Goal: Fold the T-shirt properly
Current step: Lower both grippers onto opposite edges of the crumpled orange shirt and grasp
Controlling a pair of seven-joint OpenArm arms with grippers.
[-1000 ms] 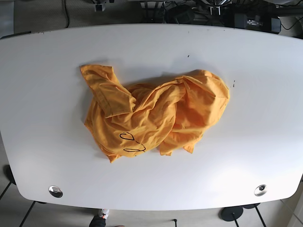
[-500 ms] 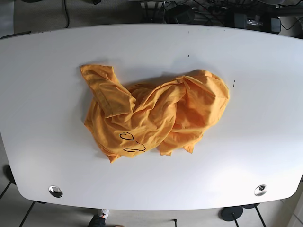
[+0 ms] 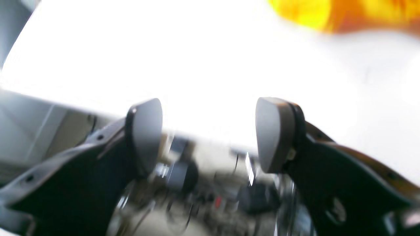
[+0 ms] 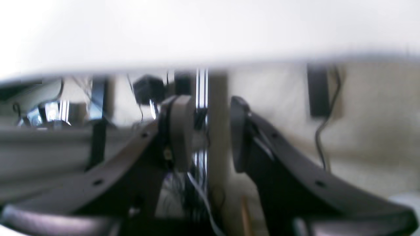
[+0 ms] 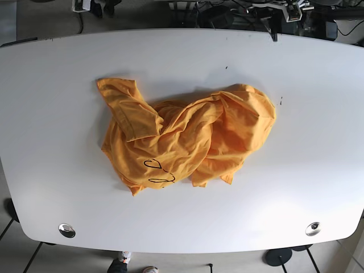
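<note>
since the earlier base pictures we find the crumpled orange t-shirt (image 5: 185, 136) unmoved on the white oval worktop (image 5: 51, 114), while at the far edge bits of the two arms have newly come into sight, one by the far left corner and one by the far right corner. we count one shirt, one worktop, and two round metal fittings (image 5: 67, 230) set near the near corners. the shirt lies bunched about the middle of the worktop, a little nearer the far edge, one sleeve flung toward the far left and a small black drawn mark toward the near edge. the left gripper (image 3: 209, 134) has its jaws spread wide with nothing between them, hanging past the worktop's edge, the shirt only an orange blur well apart from it. the right gripper (image 4: 206, 132) shows a narrower gap, jaws parted and holding nothing, also beyond the edge.
</note>
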